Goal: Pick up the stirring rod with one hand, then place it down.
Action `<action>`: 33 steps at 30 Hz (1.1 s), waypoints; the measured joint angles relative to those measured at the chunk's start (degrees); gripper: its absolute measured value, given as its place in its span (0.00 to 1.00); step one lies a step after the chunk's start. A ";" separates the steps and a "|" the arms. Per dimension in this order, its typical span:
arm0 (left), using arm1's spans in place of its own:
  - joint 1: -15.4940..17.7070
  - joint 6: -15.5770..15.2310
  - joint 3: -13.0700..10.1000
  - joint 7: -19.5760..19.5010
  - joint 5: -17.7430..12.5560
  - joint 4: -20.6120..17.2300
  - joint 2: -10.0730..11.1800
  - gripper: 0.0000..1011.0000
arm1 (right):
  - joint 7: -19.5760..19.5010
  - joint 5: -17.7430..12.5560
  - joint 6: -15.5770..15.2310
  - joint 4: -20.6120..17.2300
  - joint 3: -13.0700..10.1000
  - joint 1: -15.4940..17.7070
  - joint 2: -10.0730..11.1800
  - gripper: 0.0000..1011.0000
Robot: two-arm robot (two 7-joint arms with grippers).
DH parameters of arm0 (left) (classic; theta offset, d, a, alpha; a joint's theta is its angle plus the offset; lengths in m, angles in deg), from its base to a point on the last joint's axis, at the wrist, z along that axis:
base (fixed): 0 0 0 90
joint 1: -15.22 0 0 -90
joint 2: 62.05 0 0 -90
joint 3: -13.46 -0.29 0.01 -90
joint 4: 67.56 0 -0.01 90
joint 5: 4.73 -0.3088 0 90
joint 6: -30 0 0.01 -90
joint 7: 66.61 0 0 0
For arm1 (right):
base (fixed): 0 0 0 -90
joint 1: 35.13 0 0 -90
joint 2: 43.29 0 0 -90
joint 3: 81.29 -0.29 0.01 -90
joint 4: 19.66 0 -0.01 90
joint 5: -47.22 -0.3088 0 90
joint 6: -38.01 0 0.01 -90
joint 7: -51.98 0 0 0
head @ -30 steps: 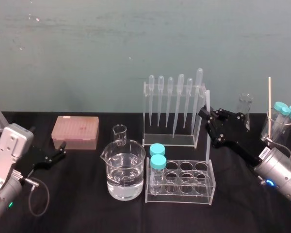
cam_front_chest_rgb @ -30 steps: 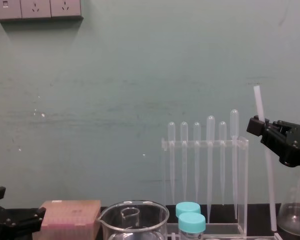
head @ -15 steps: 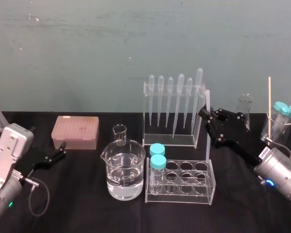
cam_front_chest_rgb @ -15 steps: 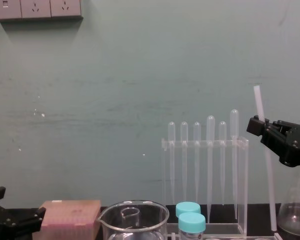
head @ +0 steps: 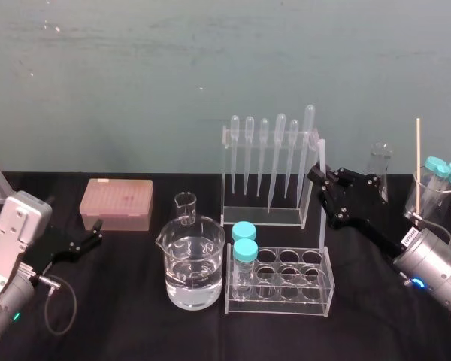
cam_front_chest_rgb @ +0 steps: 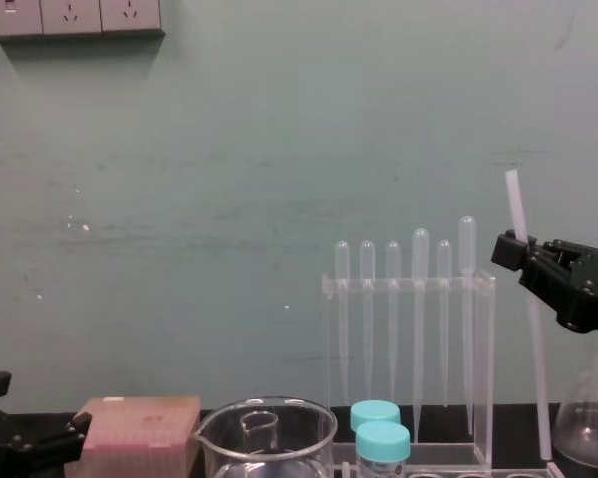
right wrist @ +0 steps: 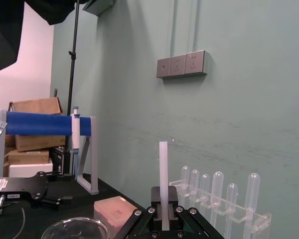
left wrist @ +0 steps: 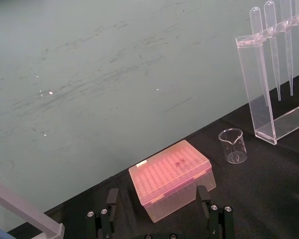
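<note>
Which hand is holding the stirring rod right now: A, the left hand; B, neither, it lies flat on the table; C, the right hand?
C: the right hand grips the stirring rod nearly upright beside the pipette rack, while the left hand sits open near the pink box.

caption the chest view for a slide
Right gripper holds stirring rod near-upright beside pipette rack; left gripper parked at lower left.

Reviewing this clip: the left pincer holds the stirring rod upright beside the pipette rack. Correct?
Wrong arm: the right pincer holds the stirring rod upright beside the pipette rack, as the chest view shows. The left pincer rests open by the pink box.
</note>
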 joint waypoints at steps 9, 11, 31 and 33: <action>0.00 0.00 0.00 0.00 0.00 0.00 0.00 0.99 | 0.00 0.00 0.00 0.00 0.00 0.00 0.00 0.07; 0.00 0.00 0.00 0.00 0.00 0.00 0.00 0.99 | 0.00 0.00 0.00 0.00 0.00 0.00 0.00 0.07; 0.00 0.00 0.00 0.00 0.00 0.00 0.00 0.99 | 0.00 0.00 0.00 0.00 0.00 0.00 0.00 0.07; 0.00 0.00 0.00 0.00 0.00 0.00 0.00 0.99 | 0.00 0.00 0.00 0.00 0.00 0.00 0.00 0.07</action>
